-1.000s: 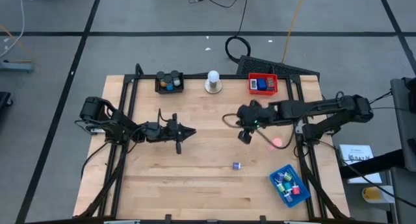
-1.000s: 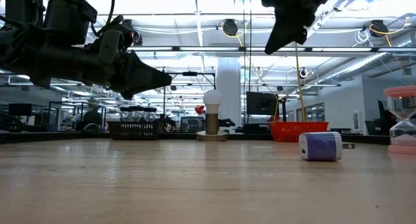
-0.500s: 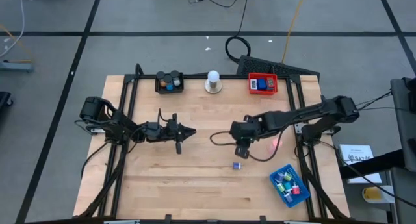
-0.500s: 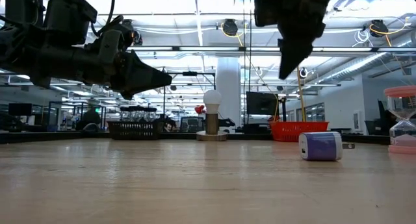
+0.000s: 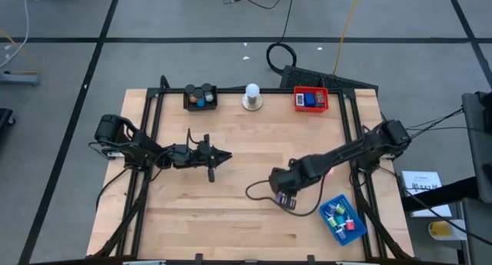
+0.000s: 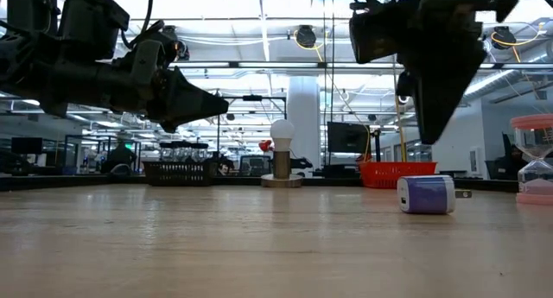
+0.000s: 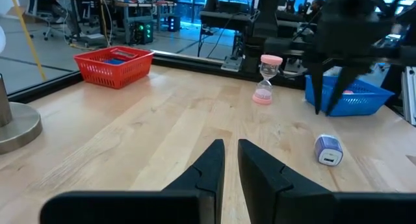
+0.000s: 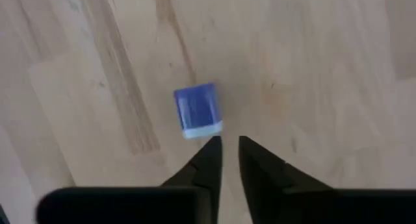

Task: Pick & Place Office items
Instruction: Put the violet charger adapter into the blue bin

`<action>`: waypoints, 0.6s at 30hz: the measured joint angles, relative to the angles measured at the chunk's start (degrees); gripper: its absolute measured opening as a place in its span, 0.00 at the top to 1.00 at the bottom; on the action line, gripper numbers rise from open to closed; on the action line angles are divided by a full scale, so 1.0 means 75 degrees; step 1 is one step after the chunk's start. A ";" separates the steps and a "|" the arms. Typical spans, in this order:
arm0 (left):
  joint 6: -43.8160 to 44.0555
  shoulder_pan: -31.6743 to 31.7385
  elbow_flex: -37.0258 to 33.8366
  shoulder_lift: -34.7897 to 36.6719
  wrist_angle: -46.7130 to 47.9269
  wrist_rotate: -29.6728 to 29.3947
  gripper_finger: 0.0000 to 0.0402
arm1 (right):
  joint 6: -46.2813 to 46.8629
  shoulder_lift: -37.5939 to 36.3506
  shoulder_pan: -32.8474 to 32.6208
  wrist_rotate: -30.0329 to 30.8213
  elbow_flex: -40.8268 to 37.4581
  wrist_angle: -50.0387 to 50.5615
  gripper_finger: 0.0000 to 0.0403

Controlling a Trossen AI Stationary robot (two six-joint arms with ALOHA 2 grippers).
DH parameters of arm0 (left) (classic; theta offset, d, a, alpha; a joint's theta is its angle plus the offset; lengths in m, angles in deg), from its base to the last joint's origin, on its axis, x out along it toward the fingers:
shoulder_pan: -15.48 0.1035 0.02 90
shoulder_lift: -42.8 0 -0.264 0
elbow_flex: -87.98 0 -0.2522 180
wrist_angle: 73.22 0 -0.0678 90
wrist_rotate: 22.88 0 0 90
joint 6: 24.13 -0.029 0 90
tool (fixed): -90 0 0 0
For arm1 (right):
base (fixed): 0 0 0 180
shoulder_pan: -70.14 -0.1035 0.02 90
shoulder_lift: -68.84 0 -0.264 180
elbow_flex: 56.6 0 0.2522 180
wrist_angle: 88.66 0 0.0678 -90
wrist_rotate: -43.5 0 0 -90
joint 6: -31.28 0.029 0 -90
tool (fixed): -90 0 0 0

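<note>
On the wooden table (image 5: pixel 231 211), seen from above, three trays mark the edges: a black tray (image 5: pixel 201 97) of dark cylinders at the far left, a red tray (image 5: pixel 310 100) holding something blue at the far right, and a blue tray (image 5: pixel 342 220) with small coloured pieces at the near right corner. A white knob on a round base (image 5: pixel 251 97) stands between the black and red trays.

The right arm reaches in from the table's right side and stretches diagonally toward the near middle, its wrist bent so the right gripper (image 6: pixel 429 125) points down over the wood. In the right wrist view its two dark fingers (image 8: pixel 207 160) stand close together with only a thin gap between them and nothing held.

The left arm lies low and level over the left half of the table, pointing toward the centre. The left gripper (image 7: pixel 231 149) hangs above the boards, its fingers nearly together with a narrow slit between them and nothing in it.

The small blue-purple block (image 8: pixel 198 111), a stubby rounded box with a paler end face, lies on bare wood just beyond the right gripper's fingertips, apart from them. In the low view it rests on its side below and just beside that gripper. A pink hourglass (image 7: pixel 266 79) stands farther off, near the table's right edge.
</note>
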 joint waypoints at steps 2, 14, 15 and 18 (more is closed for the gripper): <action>0.0000 0.0000 0.0000 0.0000 0.0002 0.0000 0.87 | 0.0272 0.0196 -0.0160 -0.0027 0.0185 0.0063 0.85; 0.0000 0.0000 0.0000 0.0000 0.0000 -0.0001 0.87 | -0.0011 0.1706 -0.0440 0.0239 0.2231 0.1666 0.58; 0.0000 0.0000 0.0000 0.0000 0.0001 0.0000 0.87 | -0.0084 0.1761 -0.0440 0.0239 0.2234 0.1761 0.56; 0.0000 0.0000 0.0000 0.0000 0.0000 0.0000 0.87 | -0.0222 0.1802 -0.0440 0.0245 0.2234 0.1937 0.49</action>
